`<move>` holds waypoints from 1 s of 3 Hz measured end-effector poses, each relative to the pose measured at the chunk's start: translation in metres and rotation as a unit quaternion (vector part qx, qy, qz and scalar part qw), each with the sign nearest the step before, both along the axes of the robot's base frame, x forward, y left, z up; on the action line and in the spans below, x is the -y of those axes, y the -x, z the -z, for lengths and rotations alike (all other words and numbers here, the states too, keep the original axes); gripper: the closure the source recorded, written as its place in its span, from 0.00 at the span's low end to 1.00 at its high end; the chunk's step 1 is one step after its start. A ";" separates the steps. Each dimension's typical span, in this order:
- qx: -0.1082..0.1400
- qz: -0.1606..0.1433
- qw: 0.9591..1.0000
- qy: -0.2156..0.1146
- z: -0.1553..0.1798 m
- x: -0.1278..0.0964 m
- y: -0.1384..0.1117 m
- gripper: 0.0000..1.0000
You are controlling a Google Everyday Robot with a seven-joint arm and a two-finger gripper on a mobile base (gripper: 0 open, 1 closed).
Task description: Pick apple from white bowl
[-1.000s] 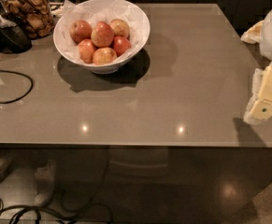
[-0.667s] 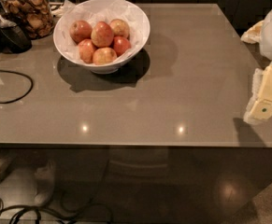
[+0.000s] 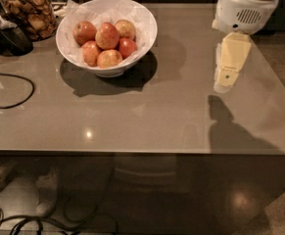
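At far left, a black cable (image 3: 14, 89) looped on the grey table (image 3: 147, 126), with a glass jar (image 3: 27, 11) of brown snacks at the back edge. Just right of the jar, the white bowl (image 3: 149, 26), unmoved, paper-lined, heaped with apples. In the middle of the heap, propped on the others, the apple (image 3: 107, 35), red-orange and largest, untouched. Well apart to the right, the gripper (image 3: 224, 82), now in over the table's right part rather than out beyond its edge as a second ago, pointing down, clear of the surface. Spread or pressed together: spread. Holds nothing. Likely the approach just begun, with a leftward reach to the bowl needed before any descent.
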State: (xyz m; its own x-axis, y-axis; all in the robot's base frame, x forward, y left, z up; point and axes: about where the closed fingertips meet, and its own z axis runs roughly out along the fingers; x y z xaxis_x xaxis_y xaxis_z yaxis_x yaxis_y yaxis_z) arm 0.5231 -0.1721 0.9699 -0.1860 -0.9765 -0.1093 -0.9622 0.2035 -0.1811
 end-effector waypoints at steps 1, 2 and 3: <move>0.016 0.001 1.000 -0.008 -0.003 -0.003 -0.004 0.00; 0.037 0.024 0.998 -0.036 -0.010 -0.002 -0.011 0.00; 0.029 0.034 0.997 -0.061 -0.014 -0.014 -0.036 0.00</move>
State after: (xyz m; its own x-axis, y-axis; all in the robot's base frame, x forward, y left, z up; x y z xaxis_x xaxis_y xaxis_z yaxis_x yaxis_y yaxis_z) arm 0.5587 -0.1581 0.9841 -0.2419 -0.9405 -0.2385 -0.9336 0.2926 -0.2069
